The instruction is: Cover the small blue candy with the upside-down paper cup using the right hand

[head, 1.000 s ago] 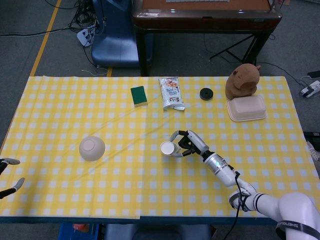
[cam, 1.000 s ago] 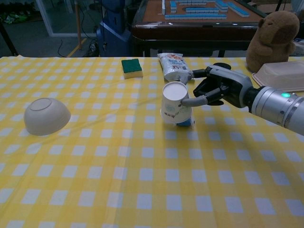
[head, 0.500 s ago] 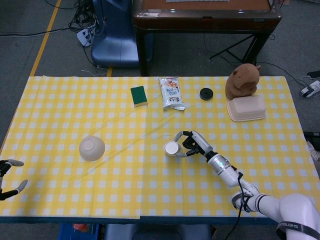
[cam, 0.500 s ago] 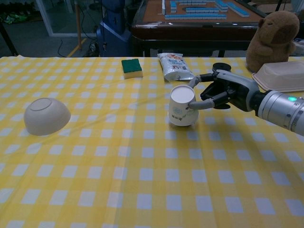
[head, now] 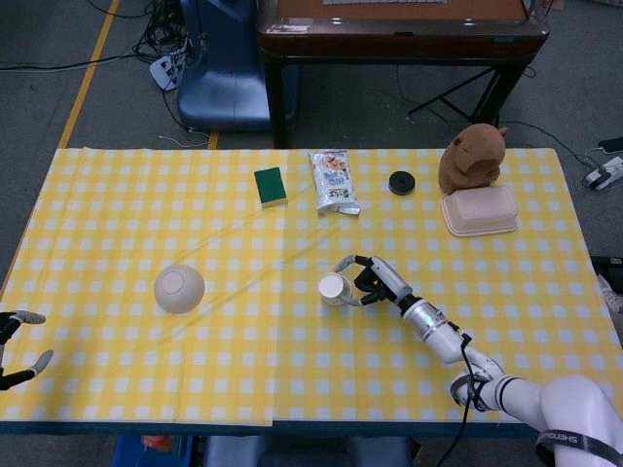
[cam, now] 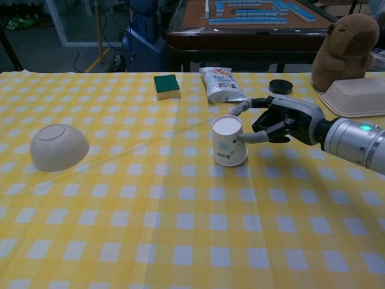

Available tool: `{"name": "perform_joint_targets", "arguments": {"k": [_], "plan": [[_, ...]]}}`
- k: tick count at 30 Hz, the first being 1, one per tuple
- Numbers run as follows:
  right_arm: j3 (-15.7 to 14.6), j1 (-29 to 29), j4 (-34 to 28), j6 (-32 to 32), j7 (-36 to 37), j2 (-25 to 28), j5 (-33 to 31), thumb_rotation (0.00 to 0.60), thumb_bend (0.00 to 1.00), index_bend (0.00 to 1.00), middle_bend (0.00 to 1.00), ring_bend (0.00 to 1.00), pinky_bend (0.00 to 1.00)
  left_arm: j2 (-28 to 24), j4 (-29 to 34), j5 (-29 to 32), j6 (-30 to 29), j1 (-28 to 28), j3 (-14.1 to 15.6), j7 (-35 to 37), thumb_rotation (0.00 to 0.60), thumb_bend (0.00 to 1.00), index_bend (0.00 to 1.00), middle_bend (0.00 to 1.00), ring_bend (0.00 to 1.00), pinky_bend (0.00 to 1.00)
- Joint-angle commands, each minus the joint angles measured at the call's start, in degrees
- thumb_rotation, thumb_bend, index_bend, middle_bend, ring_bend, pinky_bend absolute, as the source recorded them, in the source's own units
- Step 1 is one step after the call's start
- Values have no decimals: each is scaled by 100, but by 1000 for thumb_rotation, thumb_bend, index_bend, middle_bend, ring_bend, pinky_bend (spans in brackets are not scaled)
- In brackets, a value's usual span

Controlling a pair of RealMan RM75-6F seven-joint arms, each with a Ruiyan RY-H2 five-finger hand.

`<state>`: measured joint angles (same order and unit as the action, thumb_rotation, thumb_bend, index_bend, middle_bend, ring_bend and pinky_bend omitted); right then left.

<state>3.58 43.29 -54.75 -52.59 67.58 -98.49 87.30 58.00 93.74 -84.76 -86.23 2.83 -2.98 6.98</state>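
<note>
Chest view: the right hand (cam: 274,118) reaches in from the right at mid-counter, its fingers (cam: 251,138) spread loosely around the right side of the paper cup (cam: 228,140); one fingertip lies against the cup's wall and another curves behind its upper edge, though whether the cup is truly gripped cannot be told. The paper cup stands upside down on the yellow checked counter (cam: 150,229), long axis vertical, closed base facing up and wide mouth down on the cloth, nearly upright. The small blue candy is not visible in either view. Head view: the same right hand (head: 375,281) sits just right of the paper cup (head: 334,288), near the middle of the counter (head: 243,370). Behind the cup lie a snack packet (cam: 221,84) and a green sponge (cam: 166,85); a black round disc (cam: 280,86) sits just beyond the hand. Toward the far right are a brown plush toy (cam: 344,49) and, touching it in front, a pale lidded food box (cam: 356,96). Well apart to the left rests an overturned pale bowl (cam: 58,146). The left hand (head: 18,348) shows only at the counter's left edge, fingers apart, holding nothing.
</note>
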Motion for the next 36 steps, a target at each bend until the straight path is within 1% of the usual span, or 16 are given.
{"name": "perform_joint_targets", "arguments": {"k": [1,4,7,10,12,13,14,16,20,23,24,27,30,32,34,36], "plan": [[-23,-18,-79,-62,36,60,44,600,43,188,1000,993,967,0,-2,4,8,4,0,-5,600,255,455,380,301,421],[-84,-71,-262,-211,64,201,144,600,0,117,1000,993,968,2,2,1,11,7,3,-21,600,255,455,380,301,421],[-137,-164,-512,-481,-109,394,264,600,0,107,1000,993,968,2,10,-10,1,5,7,-33,600,255,455,380,301,421],[-135,-305,-798,-781,-643,594,294,600,3,112,1000,993,968,5,10,-6,3,6,7,-46,600,255,455,380,301,421],[-119,-448,-1005,-1029,-1451,735,281,600,46,173,1000,991,968,7,10,-4,11,8,11,-58,600,255,455,380,301,421],[-103,-527,-1101,-1158,-1909,790,259,600,91,234,999,987,968,8,10,-5,12,9,12,-62,600,255,455,380,301,421],[-78,-642,-1236,-1351,-2602,860,230,600,128,286,997,982,967,12,9,-8,12,11,13,-73,600,255,455,380,301,421],[-72,-822,-1472,-1635,-3664,989,214,600,185,387,978,961,967,21,6,-7,21,15,17,-99,600,255,455,380,301,421],[-211,-1210,-2006,-2222,-5751,1437,387,600,198,417,911,905,959,52,2,-15,59,34,33,-196,600,255,455,380,301,421],[-300,-1554,-2349,-2676,-6774,1701,464,600,198,419,849,868,935,68,4,-53,65,46,48,-227,600,255,455,380,301,421],[-312,-1659,-2442,-2821,-6939,1756,473,600,198,420,834,858,928,80,-2,-69,47,46,46,-239,600,255,456,380,301,421],[-380,-1962,-2621,-3221,-7259,1958,554,600,197,422,745,766,865,158,-52,-205,-79,43,42,-211,600,255,464,380,303,421],[-425,-2256,-2709,-3538,-7718,2119,564,600,184,423,635,615,701,271,-146,-348,-234,30,39,-269,600,255,488,389,310,424],[-440,-2424,-2794,-3679,-7863,2185,518,600,181,423,558,512,564,315,-171,-430,-261,30,71,-322,600,255,497,402,312,424],[-435,-2603,-2865,-3838,-7900,2242,457,600,181,423,520,467,496,331,-168,-511,-235,44,122,-373,600,255,500,411,314,424],[-422,-2770,-2842,-4016,-7859,2258,427,600,181,423,509,454,471,357,-168,-548,-204,59,150,-480,600,255,500,413,315,424]]}}
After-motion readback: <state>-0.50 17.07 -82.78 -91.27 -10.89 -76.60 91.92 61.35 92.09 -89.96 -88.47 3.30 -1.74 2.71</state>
